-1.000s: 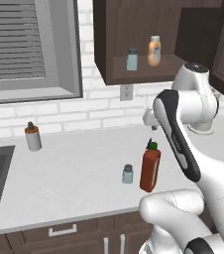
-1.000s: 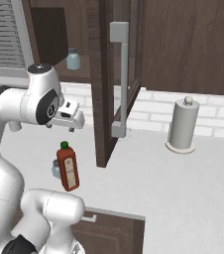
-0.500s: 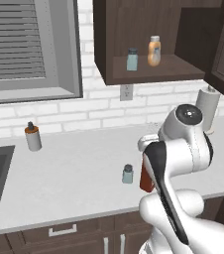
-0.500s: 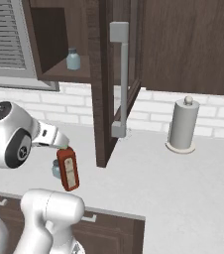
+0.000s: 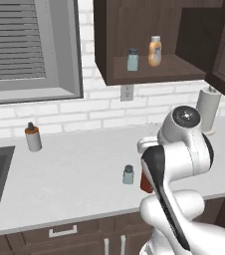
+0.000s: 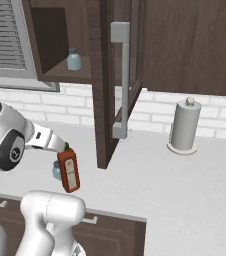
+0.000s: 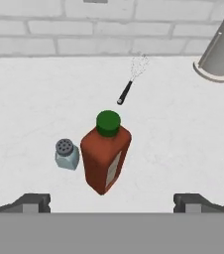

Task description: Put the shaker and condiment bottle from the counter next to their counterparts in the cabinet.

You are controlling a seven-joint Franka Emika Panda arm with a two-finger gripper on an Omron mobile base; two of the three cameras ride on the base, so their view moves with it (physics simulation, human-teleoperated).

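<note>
From the left base view, one shaker stands upright on the counter, just beside the condiment bottle, which is mostly hidden behind my arm. In the cabinet stand two counterparts: a teal shaker twin and a yellow-orange bottle.

From the right base view, the red bottle's pale label cannot be read.

In the hand view, my gripper is spread wide, holding nothing, above the upright bottle, green cap toward me. One whisk lies beyond.
</note>
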